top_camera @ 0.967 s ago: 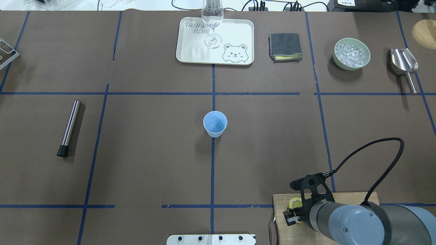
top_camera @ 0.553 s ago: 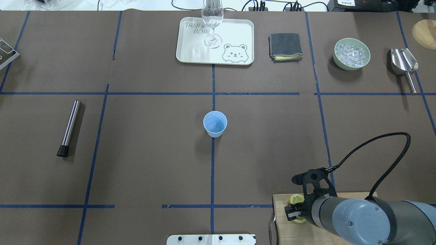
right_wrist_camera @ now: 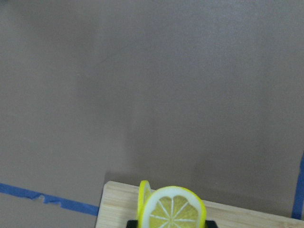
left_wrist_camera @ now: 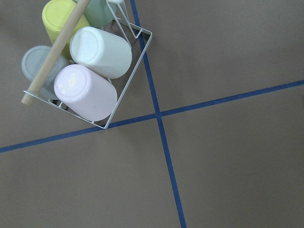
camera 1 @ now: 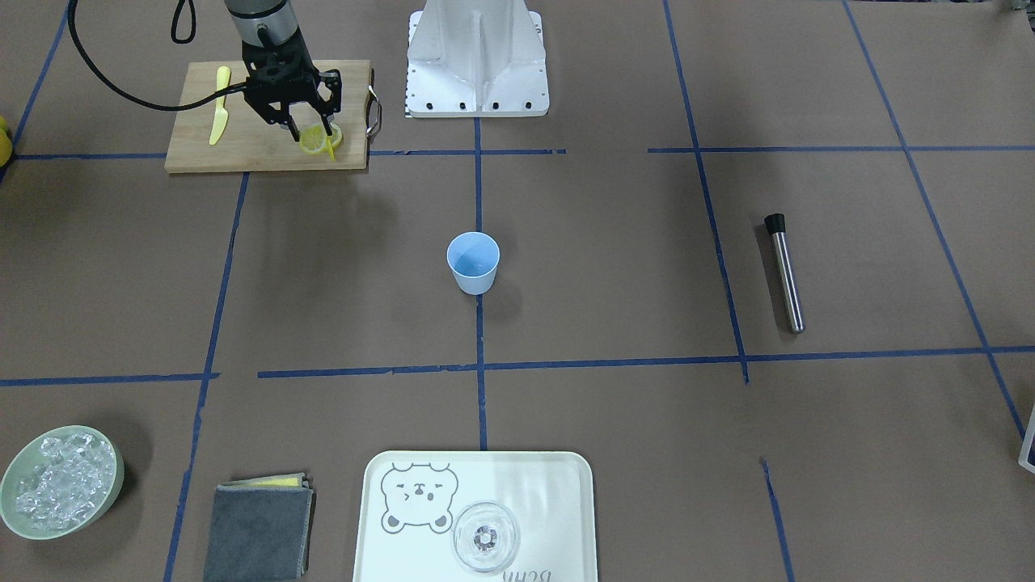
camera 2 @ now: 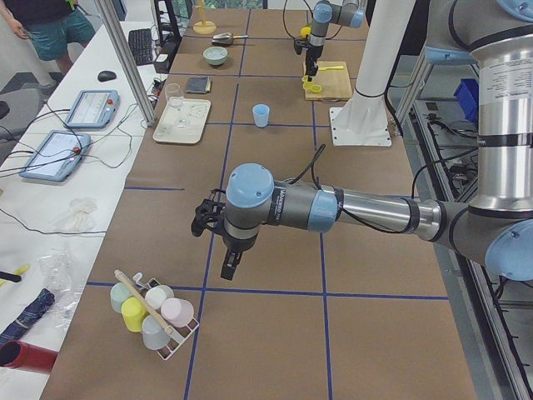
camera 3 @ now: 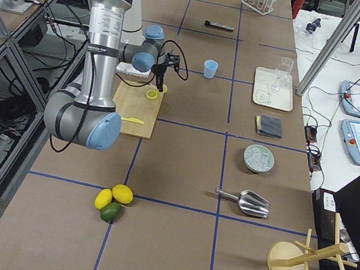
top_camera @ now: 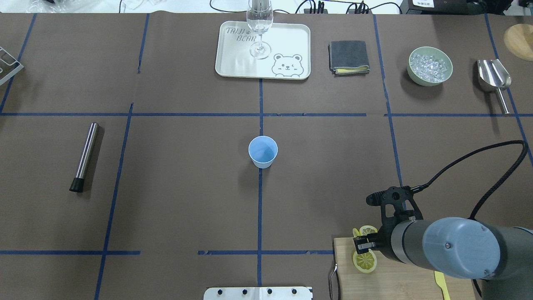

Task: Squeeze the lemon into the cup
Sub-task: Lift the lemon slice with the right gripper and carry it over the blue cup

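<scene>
The light-blue cup stands upright at the table's centre, on the blue tape line. My right gripper hangs over the far edge of the wooden cutting board and is shut on a lemon slice. In the right wrist view the slice's pale segmented face fills the bottom edge, with a thin yellow sliver beside it. A second slice lies flat on the board below the gripper. My left gripper shows only in the exterior left view; it is empty, but I cannot tell whether it is open or shut.
A yellow knife lies on the board. At the far side are a tray with a clear glass, a grey cloth, a bowl of ice and a metal scoop. A steel rod lies at the left. A rack of cups sits under the left wrist.
My right gripper has risen and moved away from the robot with the lemon slice. The second slice on the board, earlier under the gripper, now shows.
</scene>
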`<state>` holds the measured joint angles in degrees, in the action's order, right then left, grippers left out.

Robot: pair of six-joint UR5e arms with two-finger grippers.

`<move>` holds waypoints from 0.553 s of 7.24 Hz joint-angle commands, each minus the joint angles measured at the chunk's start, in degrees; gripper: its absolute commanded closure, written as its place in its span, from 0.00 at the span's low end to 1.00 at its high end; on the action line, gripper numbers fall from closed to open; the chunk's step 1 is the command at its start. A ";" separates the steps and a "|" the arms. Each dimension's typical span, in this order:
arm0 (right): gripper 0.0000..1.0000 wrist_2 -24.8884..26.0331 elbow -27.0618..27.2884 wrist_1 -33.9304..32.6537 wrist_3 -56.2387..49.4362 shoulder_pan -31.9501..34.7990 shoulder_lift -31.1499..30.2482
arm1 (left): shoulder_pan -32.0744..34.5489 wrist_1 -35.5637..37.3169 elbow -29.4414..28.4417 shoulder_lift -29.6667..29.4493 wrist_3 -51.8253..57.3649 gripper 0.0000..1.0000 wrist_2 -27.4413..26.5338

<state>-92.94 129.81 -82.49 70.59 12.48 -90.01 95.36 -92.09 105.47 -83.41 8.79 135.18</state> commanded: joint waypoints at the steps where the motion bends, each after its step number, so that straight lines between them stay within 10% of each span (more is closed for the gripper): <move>1: 0.46 -2.85 1.49 -2.84 -0.01 2.89 2.37 | 0.00 0.07 0.00 0.00 0.00 0.00 0.00; 4: 0.46 -5.23 1.23 -15.73 -0.01 5.88 14.30 | 0.00 0.07 -0.09 0.00 0.00 0.00 0.00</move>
<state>-97.37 131.16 -92.83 70.58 17.21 -80.51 95.36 -92.08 105.44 -83.41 8.79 135.18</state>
